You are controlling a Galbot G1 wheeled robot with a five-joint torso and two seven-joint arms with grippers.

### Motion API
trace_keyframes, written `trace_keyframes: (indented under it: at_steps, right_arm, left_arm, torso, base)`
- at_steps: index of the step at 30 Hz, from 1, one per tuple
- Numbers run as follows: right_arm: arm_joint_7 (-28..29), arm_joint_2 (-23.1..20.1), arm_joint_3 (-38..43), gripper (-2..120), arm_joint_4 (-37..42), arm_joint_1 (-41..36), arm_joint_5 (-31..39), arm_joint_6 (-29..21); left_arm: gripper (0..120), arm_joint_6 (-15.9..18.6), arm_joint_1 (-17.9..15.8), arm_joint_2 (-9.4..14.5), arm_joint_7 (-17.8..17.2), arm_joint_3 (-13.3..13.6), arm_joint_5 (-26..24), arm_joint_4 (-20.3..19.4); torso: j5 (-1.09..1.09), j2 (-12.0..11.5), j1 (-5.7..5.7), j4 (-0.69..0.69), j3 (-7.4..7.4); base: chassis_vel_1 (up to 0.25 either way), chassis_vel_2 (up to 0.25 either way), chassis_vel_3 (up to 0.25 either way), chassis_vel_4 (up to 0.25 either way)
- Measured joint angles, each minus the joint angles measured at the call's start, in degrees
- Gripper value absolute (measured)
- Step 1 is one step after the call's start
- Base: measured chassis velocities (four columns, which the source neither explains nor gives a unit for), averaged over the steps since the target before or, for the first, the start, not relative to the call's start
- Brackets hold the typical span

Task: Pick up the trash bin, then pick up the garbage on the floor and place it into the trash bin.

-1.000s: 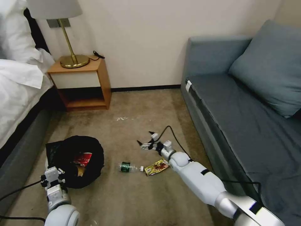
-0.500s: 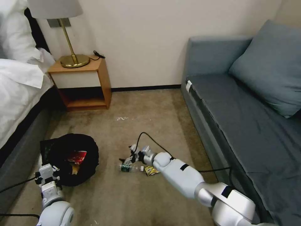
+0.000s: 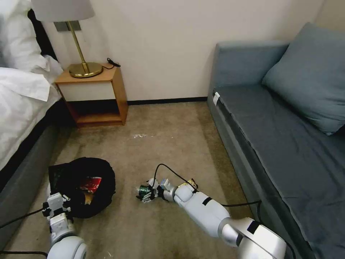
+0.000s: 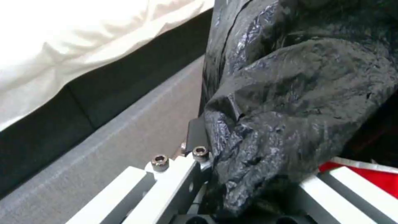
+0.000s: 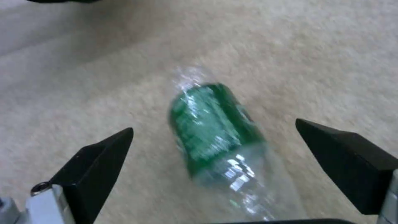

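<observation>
The trash bin [image 3: 83,187], lined with a crinkly black bag [image 4: 290,93], sits at the lower left with a red-and-white wrapper [image 3: 92,183] and brown paper inside. My left gripper [image 3: 57,209] is shut on its near rim, with bag plastic pinched between the fingers [image 4: 174,174]. A clear bottle with a green label [image 3: 144,190] lies on the carpet. My right gripper [image 3: 146,195] is low over it and open, its black fingertips either side of the bottle [image 5: 215,124] without touching. A gold wrapper [image 3: 186,184] peeks out behind the right arm.
A bed [image 3: 21,104] runs along the left, close to the bin. A wooden nightstand [image 3: 99,97] with a brass lamp stands at the back wall. A blue-grey sofa [image 3: 280,126] lines the right. Open carpet [image 3: 165,129] lies between them.
My right arm has swung left and down, bringing its open gripper from beyond the gold wrapper to around the bottle. The bin held in my left gripper has shifted only slightly.
</observation>
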Motion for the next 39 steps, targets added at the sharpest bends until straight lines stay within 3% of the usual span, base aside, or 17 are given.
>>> trace_keyframes:
  at_steps: [10,13,25,30,39]
  right_arm:
    - [-3.4,-0.1,1.6,100,-1.8,-0.1,-2.6,0.0]
    - [-4.1,-0.1,1.9,94,-1.8,-0.3,-2.9,-0.1]
    - [-7.5,-0.1,2.6,47,-1.0,-1.7,-3.2,-0.3]
    - [-7.8,-0.4,2.9,33,-0.5,-2.0,-3.3,-0.3]
    - [-7.8,-2.0,5.6,19,1.5,-2.5,-2.4,-0.1]
  left_arm:
    - [3,0.0,0.2,0.1,0.0,0.4,0.1,-0.1]
    - [3,0.1,0.2,0.1,0.0,0.5,0.1,-0.1]
    - [3,0.1,-0.2,0.4,0.0,0.5,-0.1,0.3]
    - [3,0.1,0.0,0.1,0.0,0.5,-0.2,0.4]
    - [3,-0.2,0.8,0.2,0.0,0.2,-0.2,0.3]
  torso:
    - [0.00,0.0,0.00,0.00,0.00]
    - [0.00,0.0,0.00,0.00,0.00]
    - [0.01,0.0,0.00,0.00,0.00]
    - [0.01,0.0,0.00,0.02,0.00]
    - [0.00,0.0,0.00,0.01,0.00]
  base:
    - [0.000,0.000,0.000,0.000]
    - [0.000,0.000,0.000,0.000]
    - [0.000,0.000,0.000,0.000]
    - [0.000,0.000,0.000,0.000]
    - [0.000,0.000,0.000,0.000]
